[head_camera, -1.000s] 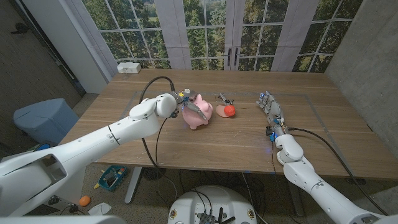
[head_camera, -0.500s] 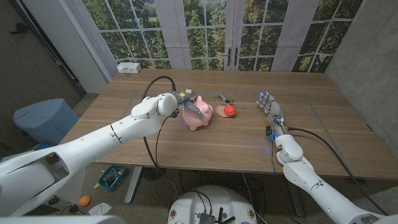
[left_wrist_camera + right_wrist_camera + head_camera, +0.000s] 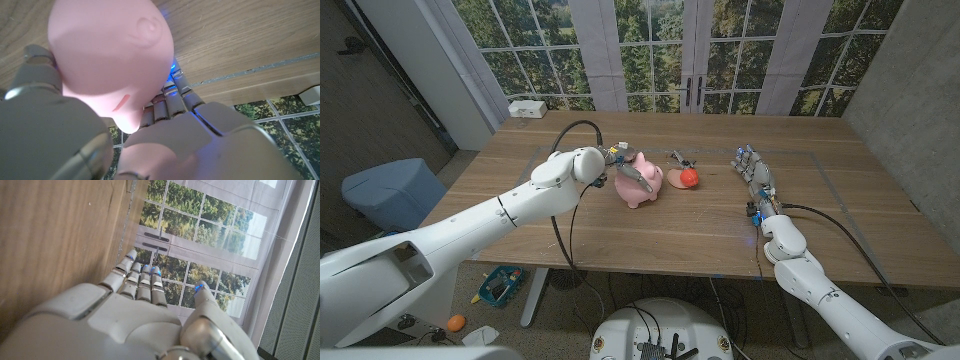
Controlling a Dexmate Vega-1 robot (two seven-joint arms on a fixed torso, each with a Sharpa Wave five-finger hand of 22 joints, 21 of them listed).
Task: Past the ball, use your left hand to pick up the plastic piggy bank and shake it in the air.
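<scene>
Head view: we see the left hand (image 3: 625, 168) wrapped around the glossy pink plastic piggy bank (image 3: 641, 183), near the middle of the long brown wooden table (image 3: 570, 235). Whether the pig's feet touch the wood or sit just above it, we can't tell from here. The small red ball (image 3: 690, 178) sits just beside the pig, toward the robot's right, on a flat pinkish patch, apart from the pig.

Left wrist view adds the grip detail: fingers (image 3: 170, 100) curl close around the pig's rounded body (image 3: 110, 55), thumb side pressing the opposite flank, so the pig is held.

Left arm reaches in long from the robot's left, wrist bent toward the pig.

Right hand (image 3: 754, 172) is well apart on the robot's right, fingers (image 3: 142, 282) straight, side by side, holding nothing, raised above the table surface.
</scene>
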